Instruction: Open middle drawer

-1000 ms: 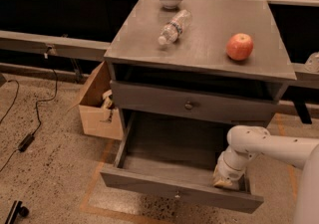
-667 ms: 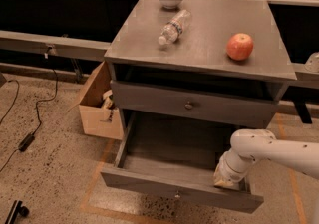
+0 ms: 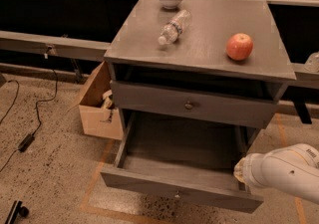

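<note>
Since the frame a second ago, the claw [image 3: 242,170] has been drawn rightward, to the right wall of the middle drawer [image 3: 149,184] at lower right; whether it is spread or pressed together cannot be told. That drawer is seen pulled well out beneath the shut top drawer [image 3: 149,99]. Opening is judged essentially done, with only withdrawal left.
</note>
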Motion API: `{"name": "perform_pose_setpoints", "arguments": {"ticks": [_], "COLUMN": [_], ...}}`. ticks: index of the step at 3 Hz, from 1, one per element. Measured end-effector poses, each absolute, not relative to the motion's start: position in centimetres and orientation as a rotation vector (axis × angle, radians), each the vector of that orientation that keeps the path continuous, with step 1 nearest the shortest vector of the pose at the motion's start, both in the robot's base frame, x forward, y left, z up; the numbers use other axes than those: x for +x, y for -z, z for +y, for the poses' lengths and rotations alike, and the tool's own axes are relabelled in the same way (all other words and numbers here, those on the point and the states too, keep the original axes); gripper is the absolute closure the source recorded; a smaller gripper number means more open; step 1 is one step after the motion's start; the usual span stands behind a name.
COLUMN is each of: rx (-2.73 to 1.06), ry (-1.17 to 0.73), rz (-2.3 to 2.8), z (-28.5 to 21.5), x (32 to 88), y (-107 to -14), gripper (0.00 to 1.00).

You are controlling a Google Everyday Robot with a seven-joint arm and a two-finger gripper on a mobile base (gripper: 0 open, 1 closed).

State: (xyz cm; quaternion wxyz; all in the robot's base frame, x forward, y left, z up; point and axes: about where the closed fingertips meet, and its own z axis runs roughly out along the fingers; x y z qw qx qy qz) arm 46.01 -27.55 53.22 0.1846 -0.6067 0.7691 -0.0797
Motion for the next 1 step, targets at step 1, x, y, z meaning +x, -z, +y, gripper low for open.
{"name": "perform_pose_setpoints", "arguments": {"ticks": [1], "rx": [-1.520], "ry": [0.426], "rz": [2.141], "z": [-30.40], "x": [49.81], "y": [-60.42], "gripper": [0.81]}}
